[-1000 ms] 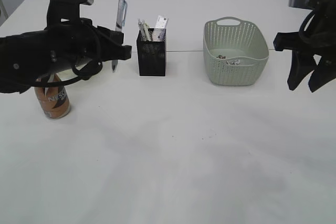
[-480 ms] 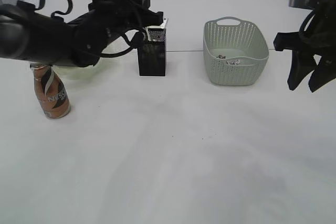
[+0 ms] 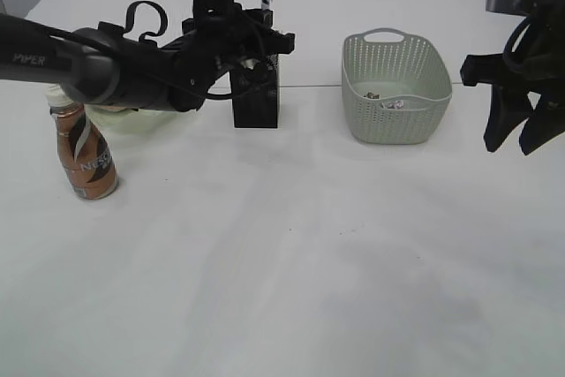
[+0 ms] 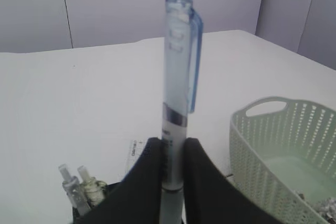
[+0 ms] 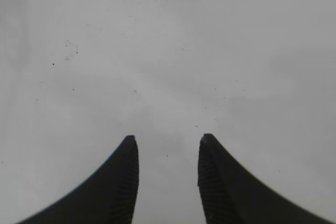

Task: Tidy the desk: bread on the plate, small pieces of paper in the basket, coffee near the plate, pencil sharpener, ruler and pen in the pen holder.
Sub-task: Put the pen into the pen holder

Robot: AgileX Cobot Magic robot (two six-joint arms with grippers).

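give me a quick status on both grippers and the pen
Left gripper shut on the pen, upright above the pen holder. Right gripper open, empty, over bare desk. Holder already has items inside; nothing else in the way.

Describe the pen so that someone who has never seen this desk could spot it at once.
Find the black mesh pen holder left of the green basket. Directly above it, the left pincer grips the pen upright. Unlike the pens already standing inside, it is pale translucent blue with a clip.
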